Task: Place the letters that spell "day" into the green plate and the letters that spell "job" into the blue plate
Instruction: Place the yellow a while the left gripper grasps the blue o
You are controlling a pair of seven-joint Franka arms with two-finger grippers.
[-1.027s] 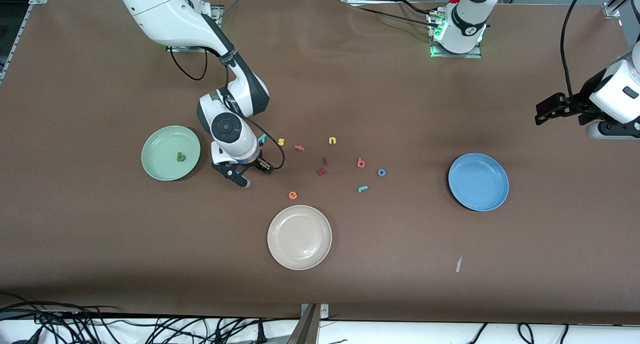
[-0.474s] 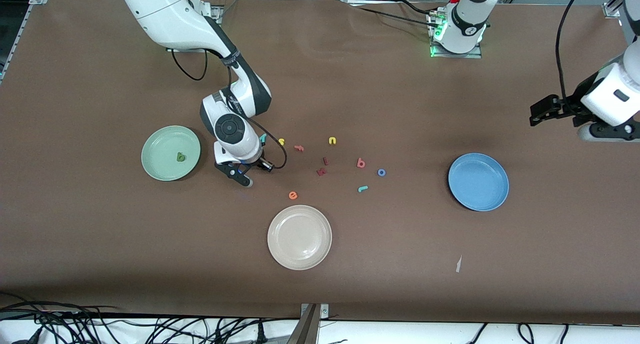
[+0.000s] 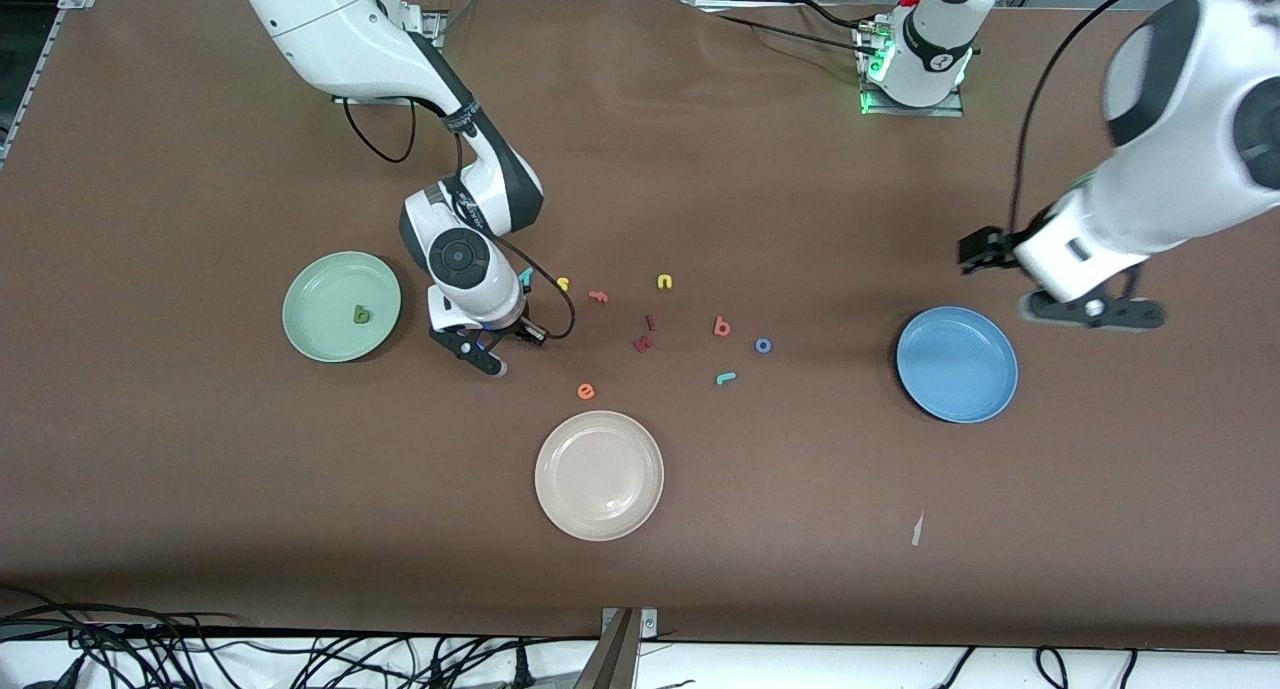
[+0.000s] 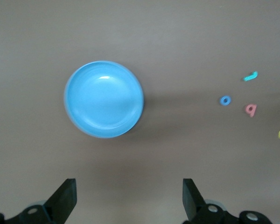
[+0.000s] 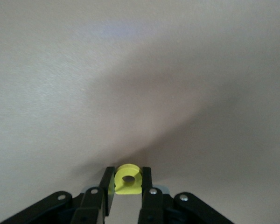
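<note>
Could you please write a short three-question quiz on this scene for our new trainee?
1. True or false: the right gripper, low over the brown table beside the round pale green plate, is shut on a small yellow foam letter a.
2. Which foam letter lies in the pale green plate? A) red b B) dark green d C) orange e
3. Fill in: the left gripper, jaws open, hangs near the round ___ plate.

Key: 1 true; 2 B; 3 blue.
</note>
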